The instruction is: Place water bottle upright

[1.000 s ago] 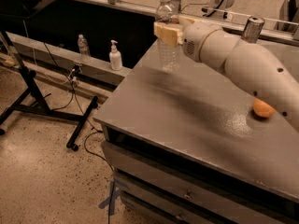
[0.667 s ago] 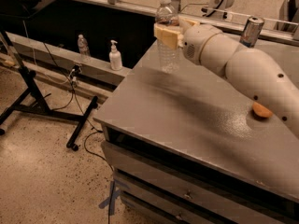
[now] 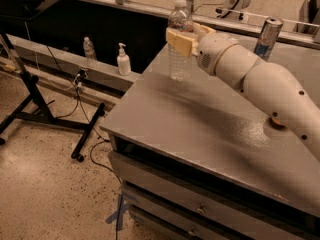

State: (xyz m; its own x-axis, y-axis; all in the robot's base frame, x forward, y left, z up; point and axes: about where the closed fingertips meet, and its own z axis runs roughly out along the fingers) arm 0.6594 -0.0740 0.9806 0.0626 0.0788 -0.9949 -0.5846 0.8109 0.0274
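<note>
The water bottle (image 3: 180, 59) is clear ribbed plastic with a white cap. It stands upright at the far left part of the grey table (image 3: 200, 129), its base on or just above the top. My gripper (image 3: 183, 39) reaches in from the right and grips the bottle around its upper half. One yellowish finger (image 3: 178, 42) lies across the bottle's front, and the other is behind it. The white arm runs back to the right edge of the view.
A drink can (image 3: 268, 36) stands at the back of the table. An orange thing (image 3: 274, 122) peeks out under the arm. A small clear bottle (image 3: 89, 49) and a white pump dispenser (image 3: 123, 61) stand on a low ledge to the left. A black stand (image 3: 35, 99) is on the floor.
The bottle and gripper stay in nearly the same place. The arm has sunk a little and now covers most of the orange thing.
</note>
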